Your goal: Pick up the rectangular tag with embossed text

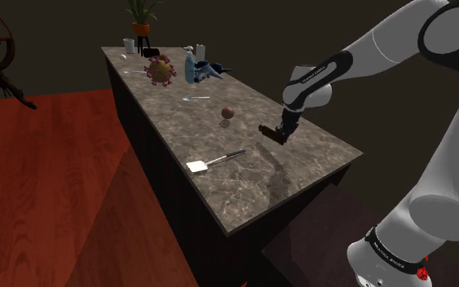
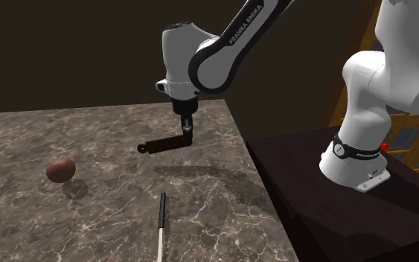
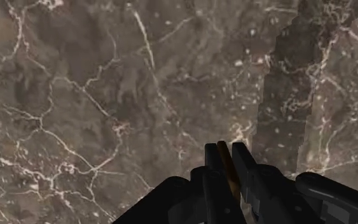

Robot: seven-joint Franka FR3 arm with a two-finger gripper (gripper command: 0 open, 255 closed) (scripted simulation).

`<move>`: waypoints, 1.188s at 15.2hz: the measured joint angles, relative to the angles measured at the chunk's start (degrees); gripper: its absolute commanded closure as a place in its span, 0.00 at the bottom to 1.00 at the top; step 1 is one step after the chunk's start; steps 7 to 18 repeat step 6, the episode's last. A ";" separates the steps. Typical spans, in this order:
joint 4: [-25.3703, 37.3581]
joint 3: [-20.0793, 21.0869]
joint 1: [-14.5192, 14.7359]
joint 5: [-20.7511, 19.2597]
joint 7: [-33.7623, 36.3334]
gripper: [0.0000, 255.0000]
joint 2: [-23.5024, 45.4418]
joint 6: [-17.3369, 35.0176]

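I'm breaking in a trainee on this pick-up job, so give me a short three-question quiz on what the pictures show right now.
1. True or false: the dark tag lies flat on the counter.
2. Missing word: the ball resting on the counter is ____ in colour.
3. What is between the jaws? A nothing; B the tag; C the ball.
Key: 1 false, the tag hangs above the counter, with its shadow below it. 2 brown. 3 B, the jaws are shut on one end of the tag, and the rest sticks out sideways.
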 measured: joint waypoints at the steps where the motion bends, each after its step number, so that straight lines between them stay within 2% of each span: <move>1: 0.00 -0.07 0.08 -0.24 0.17 1.00 -0.70 -0.69; 6: 0.74 -0.30 0.29 -1.11 0.75 1.00 -3.22 -3.88; 18: 0.74 -0.30 0.29 -1.11 0.75 1.00 -3.22 -3.88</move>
